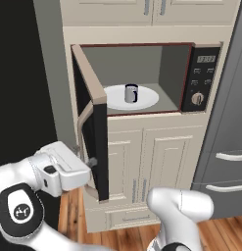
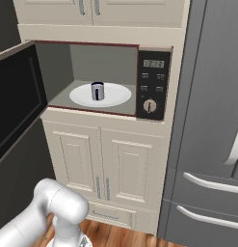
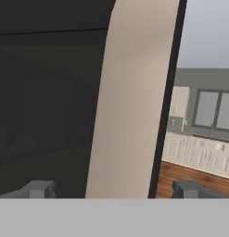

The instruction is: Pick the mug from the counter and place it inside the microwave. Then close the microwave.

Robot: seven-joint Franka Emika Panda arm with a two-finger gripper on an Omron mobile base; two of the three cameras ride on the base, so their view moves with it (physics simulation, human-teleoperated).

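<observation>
Microwave (image 1: 142, 78) cavity open toward the near side; mug (image 1: 131, 93) stands mid-turntable (image 1: 147, 100), with free room around it. The swung-out door (image 1: 95, 132) blocks approach from the left.

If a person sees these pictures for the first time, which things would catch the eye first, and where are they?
Most striking is the microwave standing wide open in the cream cabinet wall, its door swung out to the left. Inside, the small silvery mug stands upright at the middle of the white turntable. Next, the open gripper sits right at the outer face of the door, low, near its tan handle.
</observation>
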